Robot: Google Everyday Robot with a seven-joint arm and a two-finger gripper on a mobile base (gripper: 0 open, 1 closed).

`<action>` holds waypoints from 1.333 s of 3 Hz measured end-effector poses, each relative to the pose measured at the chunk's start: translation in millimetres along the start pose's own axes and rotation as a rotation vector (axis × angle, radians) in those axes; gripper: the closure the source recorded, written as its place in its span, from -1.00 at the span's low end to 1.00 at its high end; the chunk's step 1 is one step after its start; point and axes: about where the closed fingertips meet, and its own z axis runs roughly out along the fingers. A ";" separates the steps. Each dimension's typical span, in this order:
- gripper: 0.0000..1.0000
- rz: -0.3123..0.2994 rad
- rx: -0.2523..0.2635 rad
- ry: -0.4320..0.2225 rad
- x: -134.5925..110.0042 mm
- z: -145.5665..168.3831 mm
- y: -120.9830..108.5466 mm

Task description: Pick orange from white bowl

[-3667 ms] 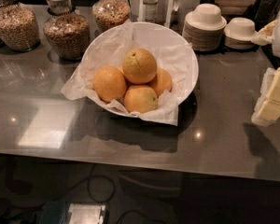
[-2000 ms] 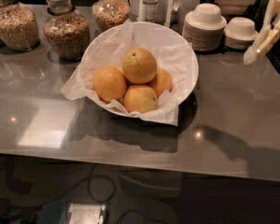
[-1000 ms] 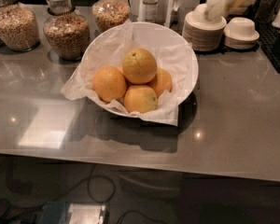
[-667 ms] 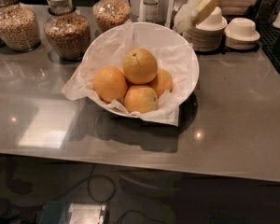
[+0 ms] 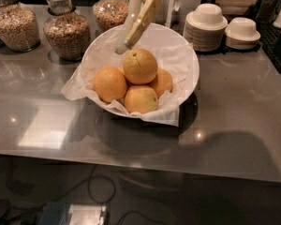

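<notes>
Camera view | pincer (image 5: 124, 47) just behind pebbled round orange (image 5: 139, 65), grip state unclear | orange tops paper-lined white bowl (image 5: 195, 76)

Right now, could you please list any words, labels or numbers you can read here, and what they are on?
None: no readable text on the jars, white bowl, orange or stacked dishes.
The end effector hangs over the bowl's back rim, beside the orange.

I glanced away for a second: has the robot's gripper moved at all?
Yes. The gripper has swung left from beside the stacked dishes to the back rim of the white bowl, just behind the orange.
</notes>
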 end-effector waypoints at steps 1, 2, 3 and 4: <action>-1.00 0.075 -0.062 -0.003 40.6 29.3 8.1; -1.00 0.179 -0.086 0.029 80.5 37.9 26.5; -1.00 0.313 -0.015 0.085 122.3 19.4 54.0; -1.00 0.412 0.105 0.167 162.1 -24.9 74.5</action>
